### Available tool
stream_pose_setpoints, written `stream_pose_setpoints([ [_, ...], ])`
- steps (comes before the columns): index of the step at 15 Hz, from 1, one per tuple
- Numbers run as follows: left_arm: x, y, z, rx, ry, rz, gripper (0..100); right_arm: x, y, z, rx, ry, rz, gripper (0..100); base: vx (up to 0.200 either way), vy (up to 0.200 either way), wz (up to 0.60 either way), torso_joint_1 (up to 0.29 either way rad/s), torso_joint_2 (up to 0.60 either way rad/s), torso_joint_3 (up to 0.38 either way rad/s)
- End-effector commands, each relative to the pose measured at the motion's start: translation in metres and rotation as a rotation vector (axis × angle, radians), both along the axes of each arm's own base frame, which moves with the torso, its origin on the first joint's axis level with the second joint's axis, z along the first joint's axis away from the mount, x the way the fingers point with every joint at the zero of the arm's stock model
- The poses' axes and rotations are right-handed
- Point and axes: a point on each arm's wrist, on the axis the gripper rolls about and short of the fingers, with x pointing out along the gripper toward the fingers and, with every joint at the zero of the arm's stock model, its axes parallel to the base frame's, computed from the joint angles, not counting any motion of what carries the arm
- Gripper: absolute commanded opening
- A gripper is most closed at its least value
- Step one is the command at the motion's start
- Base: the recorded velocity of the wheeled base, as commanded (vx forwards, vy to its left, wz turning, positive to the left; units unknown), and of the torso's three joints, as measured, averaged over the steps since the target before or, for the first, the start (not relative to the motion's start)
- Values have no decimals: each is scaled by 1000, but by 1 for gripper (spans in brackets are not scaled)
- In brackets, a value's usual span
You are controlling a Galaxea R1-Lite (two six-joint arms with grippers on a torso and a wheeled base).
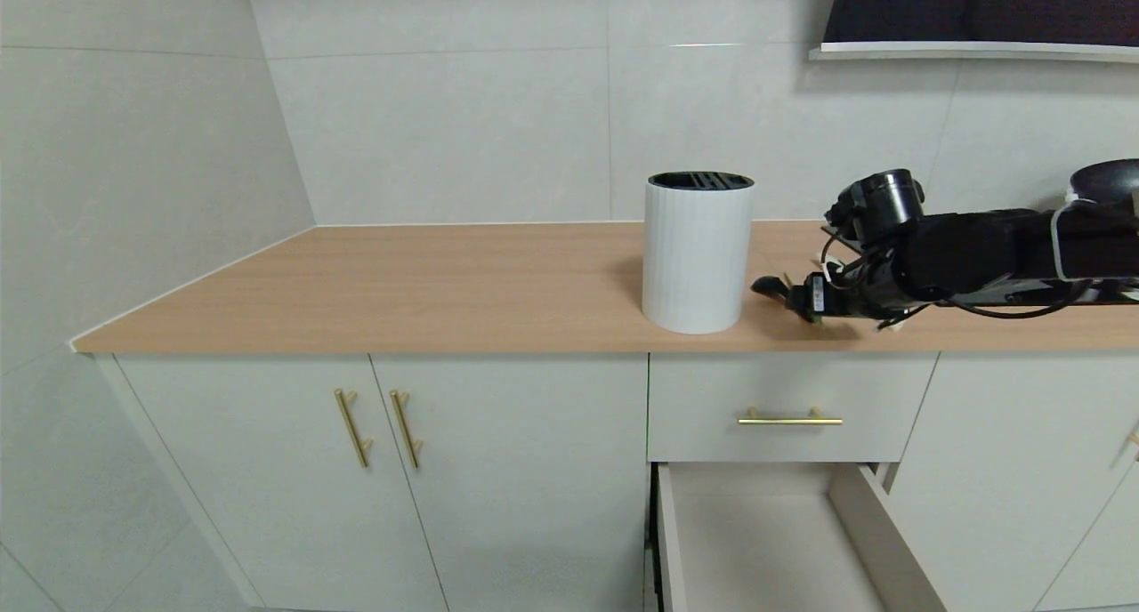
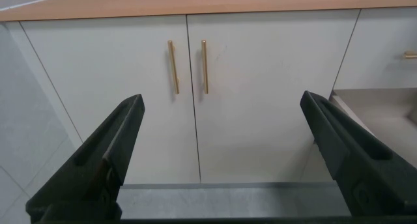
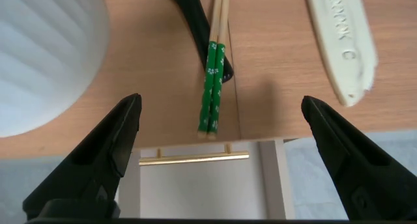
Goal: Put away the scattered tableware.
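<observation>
Hovering over chopsticks (image 3: pixel 212 87) at the counter edge (image 3: pixel 267 133), right pincer (image 3: pixel 220 100) agape.

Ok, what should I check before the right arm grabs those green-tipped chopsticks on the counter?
1. Right gripper open: ok.
2. Chopsticks centred under that gripper: ok.
3. Chopsticks clear of other tableware: not ok, the black utensil lies against them.
4. White holder upright and close by: ok.
5. Gripper low enough to close on the chopsticks: cannot tell.
</observation>
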Motion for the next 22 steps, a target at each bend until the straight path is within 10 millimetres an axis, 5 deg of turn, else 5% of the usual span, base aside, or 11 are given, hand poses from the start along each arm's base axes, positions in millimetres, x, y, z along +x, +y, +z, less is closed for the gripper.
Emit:
stream_pose_setpoints([
  [1,0,0,0,0,0,0,100,5,1,-10,-4,19,-1,100,0,0,0,0,0,0],
  [5,0,0,0,0,0,0,100,9,2,-16,-7,33,1,100,0,0,0,0,0,0],
  [6,0,0,0,0,0,0,100,9,2,-17,-6,34,0,0,0,0,0,0,0,0],
  [15,0,0,0,0,0,0,100,5,1,-8,-2,17,-6,0,0,0,0,0,0,0],
  [17,0,0,0,0,0,0,100,-3,-1,6,28,-13,-25,0,0,0,0,0,0,0],
  [22,0,0,0,0,0,-2,100,-85,-19,56,94,-42,-50,0,0,0,0,0,0,0],
])
